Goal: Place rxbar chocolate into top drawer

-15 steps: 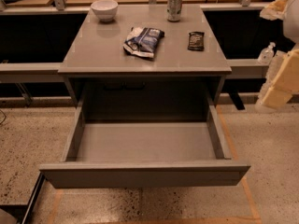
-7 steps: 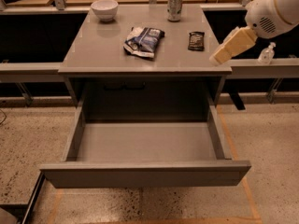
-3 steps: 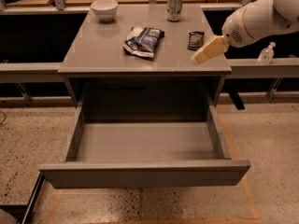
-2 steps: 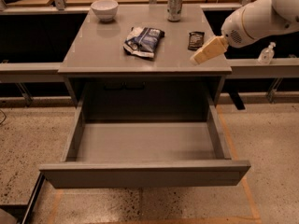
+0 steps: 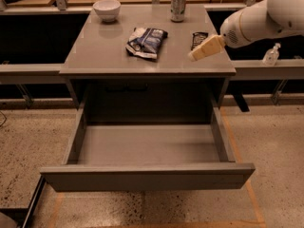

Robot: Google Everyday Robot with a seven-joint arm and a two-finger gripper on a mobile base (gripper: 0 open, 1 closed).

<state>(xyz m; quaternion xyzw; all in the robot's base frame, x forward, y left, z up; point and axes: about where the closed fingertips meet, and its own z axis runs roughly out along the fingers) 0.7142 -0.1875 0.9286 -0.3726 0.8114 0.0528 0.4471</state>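
The gripper hung over the right side of the grey table, close to the front edge. It was a pale cream color. It stuck out from a fat white arm that came in from the top right corner. The gripper pointed down and to the left. It was spread apart. It held nothing that could be seen.

The rxbar chocolate lay flat on the table top, right by the gripper. It was small, dark and long. The gripper hid the near end of the bar. It was not clear whether the two were touching or whether the gripper was just above it.

A blue and white chip bag lay in the middle of the table, to the left of the bar. A white bowl sat at the back left corner. A silver can stood upright at the back, behind the bar.

The top drawer was pulled far out from under the table top. Its flat grey front was nearest the camera, and its grey floor showed inside. The bar was still up on the table, not in the drawer.

A small clear bottle stood on a ledge off to the right, under the arm.
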